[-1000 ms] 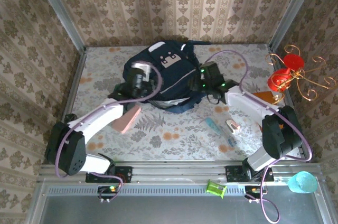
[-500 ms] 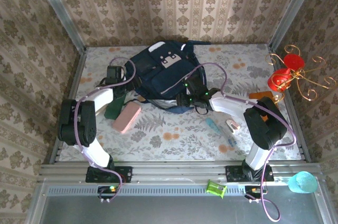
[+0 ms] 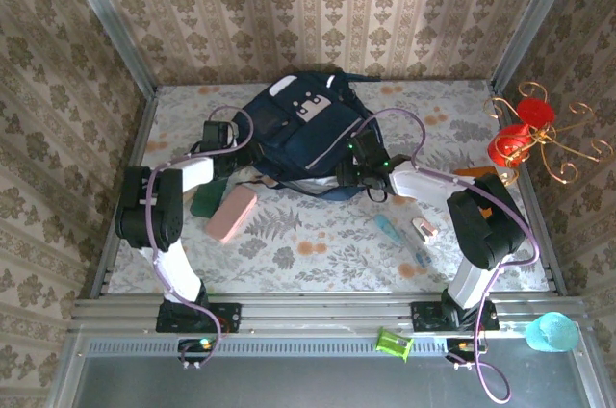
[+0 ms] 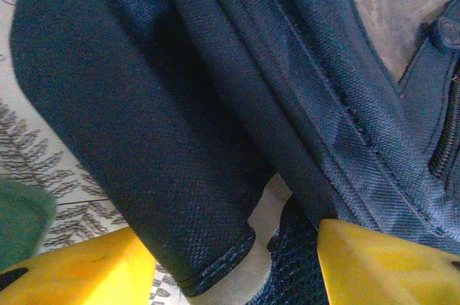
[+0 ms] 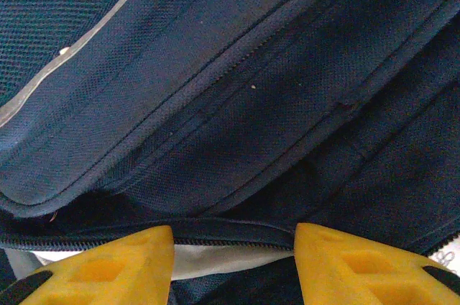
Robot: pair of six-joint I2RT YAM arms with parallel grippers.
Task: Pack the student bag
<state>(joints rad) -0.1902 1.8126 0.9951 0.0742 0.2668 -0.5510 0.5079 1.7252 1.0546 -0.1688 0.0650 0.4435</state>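
Bearing student bag (image 3: 298,134), floral table (image 3: 318,235), patterned walls (image 3: 318,13)

The student bag (image 3: 298,134) lies in the upper middle of the frame on the table (image 3: 318,254). The left end effector (image 3: 223,135) sits against its left edge and the right end effector (image 3: 356,156) against its lower right edge. 1 pink block (image 3: 232,213) lies below the bag's left side, beside a dark green object (image 3: 205,199).
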